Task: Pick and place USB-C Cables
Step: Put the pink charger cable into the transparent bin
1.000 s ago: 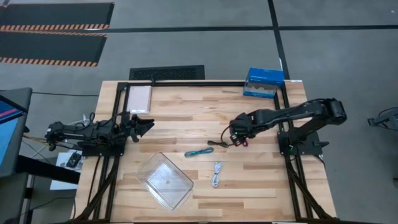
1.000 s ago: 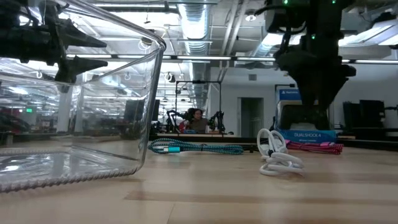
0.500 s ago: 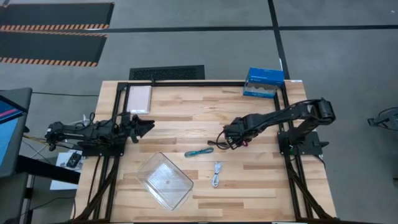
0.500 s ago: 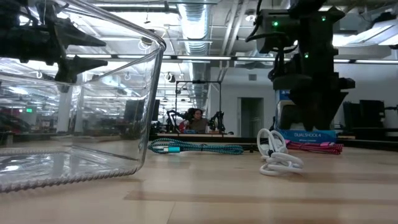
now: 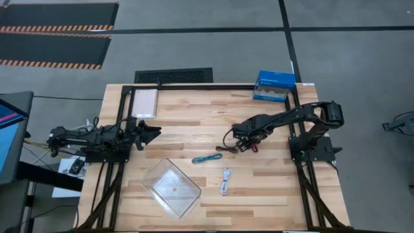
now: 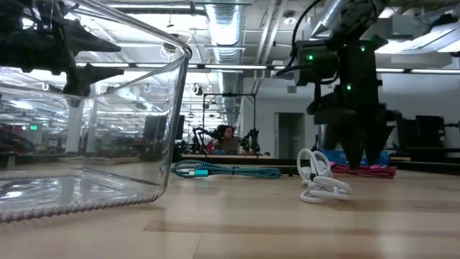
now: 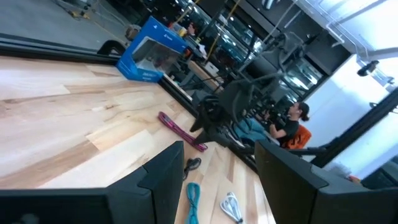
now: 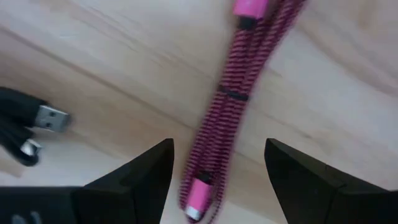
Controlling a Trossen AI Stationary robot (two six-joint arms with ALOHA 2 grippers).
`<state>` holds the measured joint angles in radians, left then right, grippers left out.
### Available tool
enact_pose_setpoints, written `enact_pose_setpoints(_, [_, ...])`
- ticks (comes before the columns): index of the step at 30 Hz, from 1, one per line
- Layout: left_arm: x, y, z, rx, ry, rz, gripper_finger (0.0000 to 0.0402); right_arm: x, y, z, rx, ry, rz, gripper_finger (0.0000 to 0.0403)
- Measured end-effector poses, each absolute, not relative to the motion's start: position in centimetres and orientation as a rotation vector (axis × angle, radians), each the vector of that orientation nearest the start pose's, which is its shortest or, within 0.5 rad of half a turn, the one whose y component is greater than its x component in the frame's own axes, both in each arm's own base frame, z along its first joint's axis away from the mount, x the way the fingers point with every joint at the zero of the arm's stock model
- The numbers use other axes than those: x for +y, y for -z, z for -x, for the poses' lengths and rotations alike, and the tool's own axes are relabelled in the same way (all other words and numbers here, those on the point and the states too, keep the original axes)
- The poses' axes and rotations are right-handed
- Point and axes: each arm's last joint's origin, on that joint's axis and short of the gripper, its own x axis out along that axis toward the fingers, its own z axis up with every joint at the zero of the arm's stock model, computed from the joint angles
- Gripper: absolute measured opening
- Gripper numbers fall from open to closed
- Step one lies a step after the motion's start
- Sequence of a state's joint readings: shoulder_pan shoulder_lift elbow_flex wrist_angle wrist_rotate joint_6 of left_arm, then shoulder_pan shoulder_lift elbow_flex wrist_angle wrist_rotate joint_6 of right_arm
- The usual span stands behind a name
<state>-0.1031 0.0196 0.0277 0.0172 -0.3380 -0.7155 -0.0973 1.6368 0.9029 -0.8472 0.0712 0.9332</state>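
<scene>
I see the magenta-pink braided USB-C cable [image 8: 233,93] folded into a tight elongated bundle, dark tie band around its middle, pink connector ends at both tips; it lies flat on the light wooden slat table [image 5: 194,123], right of centre, directly under my right gripper [image 5: 246,144]; right gripper fingers [image 8: 140,180] stand wide apart, one on each side of the bundle, nothing clamped; whether they touch the table I can't tell.

Dark maroon-black coiled cable [image 8: 22,127] with a silver USB-A plug lies just beside the pink one, toward the table's middle; teal braided cable [image 5: 207,158] stretched out near table centre, well apart from the gripper; white coiled cable [image 5: 225,180] lies nearer the front edge, just right of the clear plastic rectangular tray [image 5: 171,188]; tray holds no cable.

Blue cardboard box [image 5: 274,86] sits at the far right corner of the table; pale flat rectangular pad [image 5: 144,102] at the far left corner.

Left gripper [image 5: 150,131] waits over the table's left edge, fingers [image 7: 163,177] parted, holding nothing.

A person in a black top [image 7: 292,124] shows in the room behind.
</scene>
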Motion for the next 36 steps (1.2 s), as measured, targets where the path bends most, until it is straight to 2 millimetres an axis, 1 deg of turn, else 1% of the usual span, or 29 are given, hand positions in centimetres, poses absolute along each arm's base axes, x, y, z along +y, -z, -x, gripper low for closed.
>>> enact_pose_setpoints(6, [0.0, -17.3, -9.6, -0.107, -0.215, 0.718, 0.0185, -2.6, -13.8, -24.9, 1.401, 0.843, -0.781, 0.0276])
enact_pose_setpoints(9, [0.0, -17.3, -9.6, -0.107, -0.214, 0.718, 0.0185, -2.5, -13.5, -24.5, 1.408, 0.857, -0.804, 0.0265])
enact_pose_setpoints(13, [0.0, -17.3, -9.6, -0.107, -0.215, 0.718, 0.0185, -2.5, -13.4, -24.5, 1.407, 0.864, -0.81, 0.0224])
enact_pose_setpoints(20, [0.0, -17.3, -9.6, -0.107, -0.215, 0.718, 0.0185, -2.5, -13.3, -24.4, 1.403, 0.875, -0.8, 0.0108])
enact_pose_setpoints(24, [0.0, -17.3, -9.6, -0.107, -0.215, 0.718, 0.0185, -2.6, -13.3, -24.4, 1.4, 0.886, -0.79, 0.0058])
enact_pose_setpoints(29, [0.0, -17.3, -9.6, -0.107, -0.216, 0.718, 0.0185, -2.6, -13.3, -24.5, 1.389, 0.882, -0.791, 0.0027])
enact_pose_setpoints(32, [0.0, -17.3, -9.6, -0.107, -0.216, 0.719, 0.0185, -2.6, -13.7, -25.0, 1.379, 0.86, -0.78, 0.0022])
enact_pose_setpoints(36, [0.0, -17.3, -9.6, -0.108, -0.216, 0.722, 0.0185, -2.8, -14.6, -25.8, 1.357, 0.856, -0.722, 0.0022])
